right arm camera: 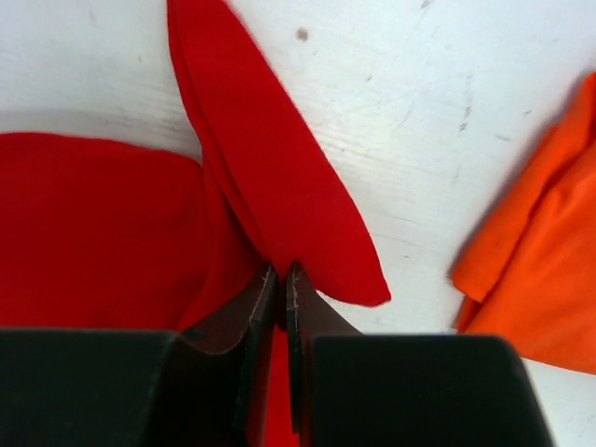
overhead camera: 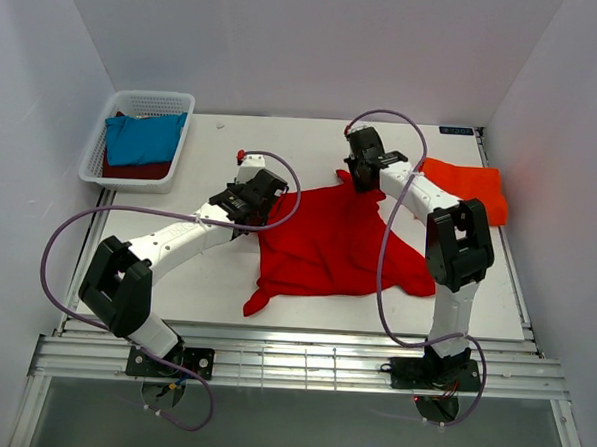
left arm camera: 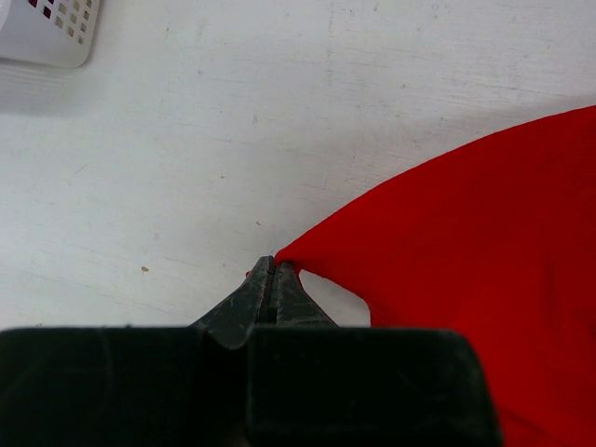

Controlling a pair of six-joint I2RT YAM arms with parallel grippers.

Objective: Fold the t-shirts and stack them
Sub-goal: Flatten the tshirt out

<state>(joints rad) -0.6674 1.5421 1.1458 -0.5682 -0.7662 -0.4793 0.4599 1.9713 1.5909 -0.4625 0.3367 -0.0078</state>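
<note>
Well, over at the far left corner of the desk [overhead camera: 225, 280], the white basket [overhead camera: 130, 183] holds a teal-blue shirt [overhead camera: 143, 140] lying on a dark maroon one [overhead camera: 131, 171]. The left fingers [left arm camera: 273, 265] are pressed together on the left edge of the bright red t-shirt [overhead camera: 328, 240], which lies rumpled mid-desk. The right fingers [right arm camera: 282, 272] pinch a doubled flap at its far edge. An orange-red shirt [overhead camera: 476, 188] sits by the right edge, apparently folded. I'd say they're spreading the red one flat before the first fold. Next, both arms need to draw apart evenly so neither corner slips free.
</note>
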